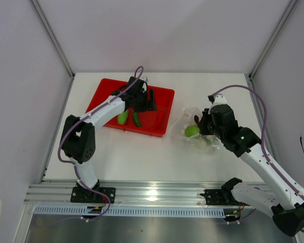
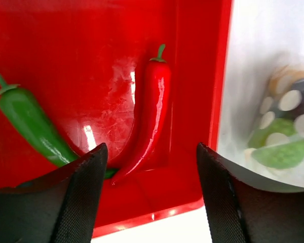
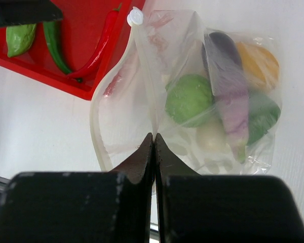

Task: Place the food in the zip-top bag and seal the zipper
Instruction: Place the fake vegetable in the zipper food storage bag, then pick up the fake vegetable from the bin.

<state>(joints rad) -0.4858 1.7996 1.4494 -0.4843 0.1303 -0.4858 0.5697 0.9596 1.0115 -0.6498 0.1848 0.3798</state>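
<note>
Right side first: the right gripper (image 3: 154, 147) has its two black fingers pressed tight together, pinching the pale press-seal zipper strip (image 3: 144, 71) of the clear crinkly zip-top bag (image 3: 119, 116). The bag lies on the white table (image 1: 142, 162), just right of the red rectangular plastic tray (image 1: 164, 98), and its mouth gapes toward the tray. Inside it I can see a round light-green vegetable (image 3: 190, 98), a purple eggplant (image 3: 228, 76), a yellow lemon (image 3: 258, 61), a small white ball (image 3: 210, 136) and a dark green pepper (image 3: 263, 116), all bunched at the far end.

Over at the tray, the left gripper (image 2: 152, 167) hangs above the floor with its fingers spread apart, holding nothing. Lying below them is a glossy red chili (image 2: 152, 111). A long green chili (image 2: 33, 126) lies just beside it, and a pale green vegetable (image 3: 20, 38) is further along.
</note>
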